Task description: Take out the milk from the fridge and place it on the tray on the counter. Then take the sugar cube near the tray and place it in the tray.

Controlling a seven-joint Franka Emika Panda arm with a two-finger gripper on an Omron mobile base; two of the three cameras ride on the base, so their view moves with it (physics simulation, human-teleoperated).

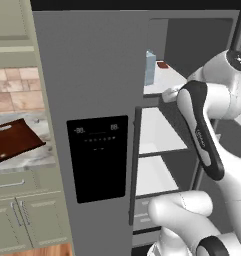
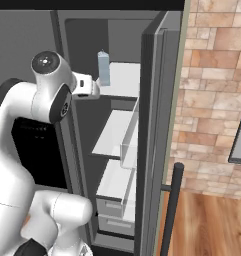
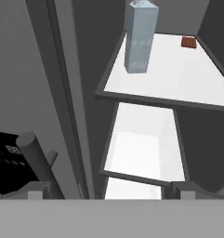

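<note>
Gripper: jaws spread wide, holding nothing, poised in front of the open fridge, short of the shelves.
Milk: pale blue carton, upright at the front left corner of the top white shelf.
Small red-brown item: same shelf, far right, well apart from the milk.
Tray: dark red-brown, on the marbled counter left of the fridge.

Grey fridge, white shelves
Milk is pale blue-grey; tray dark red-brown on a grey-white marbled desk; dispenser panel black.
</note>
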